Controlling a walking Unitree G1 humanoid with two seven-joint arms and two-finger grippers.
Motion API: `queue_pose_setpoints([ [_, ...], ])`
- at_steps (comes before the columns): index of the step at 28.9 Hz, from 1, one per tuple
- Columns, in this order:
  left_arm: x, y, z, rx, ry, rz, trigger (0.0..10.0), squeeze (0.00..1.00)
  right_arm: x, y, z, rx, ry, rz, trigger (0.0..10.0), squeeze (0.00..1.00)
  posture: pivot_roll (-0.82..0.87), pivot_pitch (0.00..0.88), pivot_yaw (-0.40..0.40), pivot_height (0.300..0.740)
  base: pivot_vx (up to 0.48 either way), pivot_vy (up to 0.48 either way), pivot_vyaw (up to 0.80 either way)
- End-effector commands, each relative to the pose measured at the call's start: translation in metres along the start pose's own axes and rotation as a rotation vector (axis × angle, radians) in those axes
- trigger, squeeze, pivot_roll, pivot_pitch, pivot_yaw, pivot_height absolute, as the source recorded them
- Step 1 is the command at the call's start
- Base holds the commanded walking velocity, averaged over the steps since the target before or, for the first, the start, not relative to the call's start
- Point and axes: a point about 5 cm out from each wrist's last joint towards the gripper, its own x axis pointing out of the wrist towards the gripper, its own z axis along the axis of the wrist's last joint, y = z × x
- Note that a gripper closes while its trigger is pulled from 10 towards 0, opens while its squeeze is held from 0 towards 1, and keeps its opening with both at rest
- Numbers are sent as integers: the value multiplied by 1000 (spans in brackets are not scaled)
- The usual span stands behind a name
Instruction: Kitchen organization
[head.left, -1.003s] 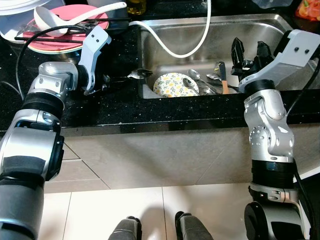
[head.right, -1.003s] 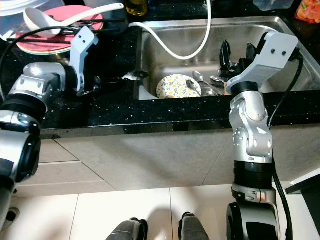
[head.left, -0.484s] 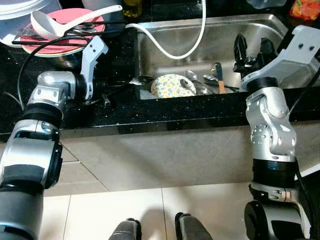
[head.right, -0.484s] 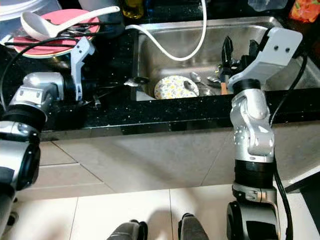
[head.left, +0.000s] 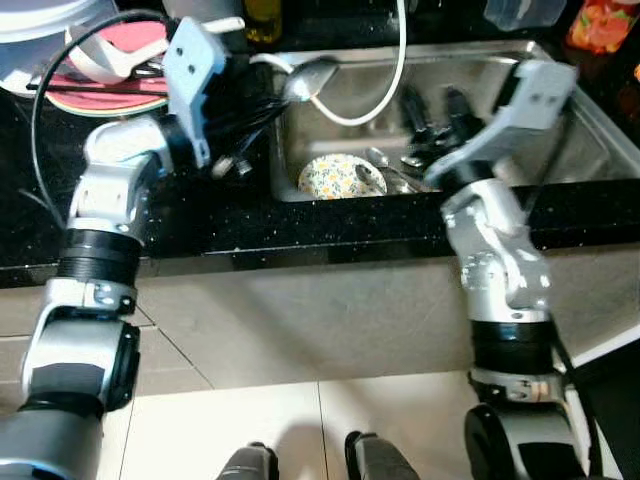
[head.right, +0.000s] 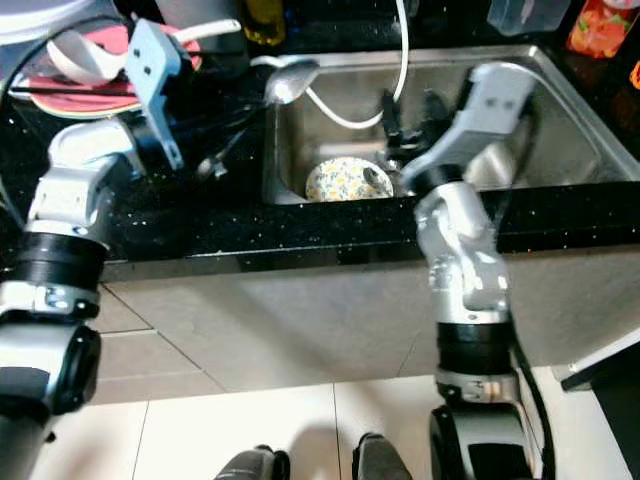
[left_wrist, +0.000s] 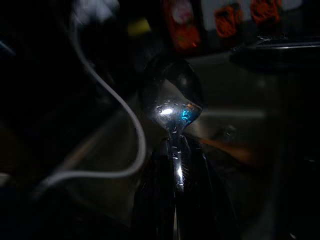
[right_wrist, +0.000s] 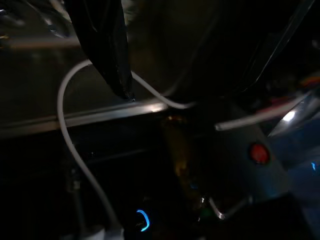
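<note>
Over the steel sink (head.left: 560, 75), the left gripper (head.left: 262, 105) pinches a wet, likely slippery spoon (head.left: 308, 78) by its handle; the right gripper (head.left: 432, 108) hangs spread.

A white hose (head.left: 398, 70) loops down into the steel sink basin (head.left: 560, 80), a black speckled countertop (head.left: 300, 215) fronts it, and beige floor tiles (head.left: 390, 420) lie near, below.

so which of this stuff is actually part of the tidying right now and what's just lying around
In the job:
- left pincer, shut on the metal spoon, held up at the sink's left edge
- sink
- floral bowl and cutlery in the sink
- right pincer, open above them

Lying about:
- white hose
- pink plate with white ladle
- oil bottle
</note>
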Motion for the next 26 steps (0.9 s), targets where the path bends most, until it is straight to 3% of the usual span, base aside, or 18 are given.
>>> queue_pose_setpoints([
  [1, 6, -11, 3, 71, -18, 17, 10000, 0, -2, 11, -1, 110, 5, 59, 10000, 0, 38, 41, 18, 740, 0, 0, 0],
  [2, 10, -16, 5, 99, -32, 31, 10000, 0, -3, 19, -1, 227, 4, 98, 10000, 0, 36, 31, 21, 740, 0, 0, 0],
  [3, 10, -16, 5, 99, -32, 31, 10000, 0, -3, 19, -1, 227, 4, 98, 10000, 0, 36, 31, 21, 740, 0, 0, 0],
  [5, 14, -22, 9, 120, -55, 77, 10000, 0, -4, 30, 3, 402, -12, 159, 10000, 0, 30, 16, 21, 740, 0, 0, 0],
  [10, 18, -31, 11, 107, -75, 104, 10000, 0, -4, 40, 5, 530, -13, 221, 10000, 0, 20, 1, 28, 740, 0, 0, 0],
  [16, 26, -51, 9, 50, -99, 73, 10000, 0, -4, 49, 4, 569, -1, 242, 10000, 0, 5, 0, 34, 740, 0, 0, 0],
  [26, 32, -66, 3, -38, -107, 49, 10000, 0, -4, 49, 6, 588, 12, 239, 10000, 0, 1, 3, 27, 740, 0, 0, 0],
])
